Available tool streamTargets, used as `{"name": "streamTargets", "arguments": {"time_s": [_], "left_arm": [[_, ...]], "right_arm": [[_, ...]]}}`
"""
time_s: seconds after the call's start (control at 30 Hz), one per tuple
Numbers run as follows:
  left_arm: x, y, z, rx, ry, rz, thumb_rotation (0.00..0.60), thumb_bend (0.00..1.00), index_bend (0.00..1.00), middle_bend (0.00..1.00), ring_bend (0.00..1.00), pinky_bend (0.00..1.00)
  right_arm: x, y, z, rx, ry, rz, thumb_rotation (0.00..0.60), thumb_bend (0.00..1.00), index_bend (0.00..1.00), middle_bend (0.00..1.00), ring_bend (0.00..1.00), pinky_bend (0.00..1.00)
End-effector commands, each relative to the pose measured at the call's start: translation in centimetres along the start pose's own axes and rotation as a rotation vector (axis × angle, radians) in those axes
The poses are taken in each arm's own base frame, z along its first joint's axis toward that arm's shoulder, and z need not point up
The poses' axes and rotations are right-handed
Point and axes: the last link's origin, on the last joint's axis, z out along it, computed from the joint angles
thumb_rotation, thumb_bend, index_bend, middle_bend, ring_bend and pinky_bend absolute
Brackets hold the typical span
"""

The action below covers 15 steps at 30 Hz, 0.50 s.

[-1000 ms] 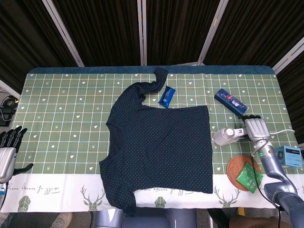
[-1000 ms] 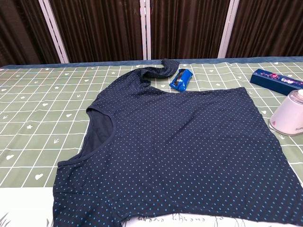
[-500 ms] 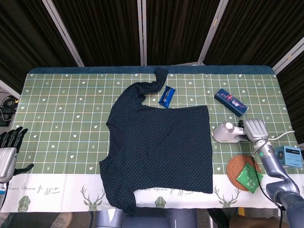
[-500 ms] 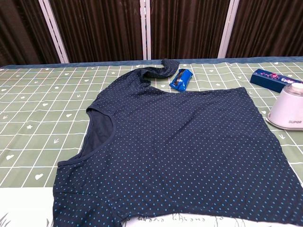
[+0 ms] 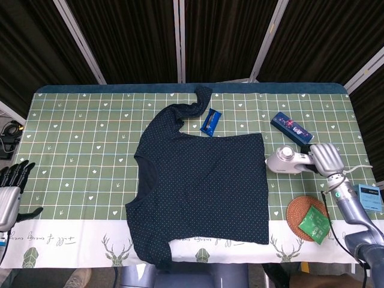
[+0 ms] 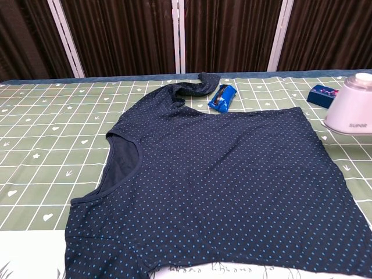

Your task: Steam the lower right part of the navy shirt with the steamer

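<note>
A navy shirt (image 5: 204,186) with small blue dots lies flat on the table (image 5: 78,138), which has a green checked cloth with hearts. The neck hole points to the left side of the table and the bottom edge points to the right.

The right hand (image 5: 327,157) grips the handle of a white steamer (image 5: 285,161). The steamer is held in the air just beside the shirt's right edge, near its far corner. In the chest view the steamer (image 6: 351,107) is past the right side of the shirt (image 6: 221,186).

The left hand (image 5: 11,191) is raised at the left edge of the table, holding nothing, with its fingers apart and pointing up.

A small blue packet (image 5: 210,122) lies by the shirt's sleeve. A long blue box (image 5: 291,128) lies behind the steamer. A round woven mat (image 5: 300,211) has a green packet (image 5: 314,225) on it, close to the right arm.
</note>
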Motion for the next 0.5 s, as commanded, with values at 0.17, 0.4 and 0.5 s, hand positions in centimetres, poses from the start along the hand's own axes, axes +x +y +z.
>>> {"name": "streamTargets", "arguments": {"time_s": [0.17, 0.4, 0.5], "left_arm": [[0.1, -0.1, 0.1, 0.001, -0.002, -0.007, 0.600, 0.00, 0.00, 0.00, 0.00, 0.00], [0.1, -0.3, 0.2, 0.007, -0.004, -0.012, 0.600, 0.00, 0.00, 0.00, 0.00, 0.00], [0.1, -0.4, 0.3, 0.010, -0.008, -0.013, 0.600, 0.00, 0.00, 0.00, 0.00, 0.00]], "right_arm": [[0.6, -4.2, 1.1, 0.164, 0.031, 0.023, 0.600, 0.91, 0.81, 0.68, 0.66, 0.92], [-0.3, -10.0, 1.7, 0.372, 0.014, -0.015, 0.600, 0.91, 0.81, 0.68, 0.66, 0.92], [-1.0, -13.1, 1.7, 0.482, -0.004, -0.035, 0.600, 0.91, 0.81, 0.68, 0.66, 0.92]]}}
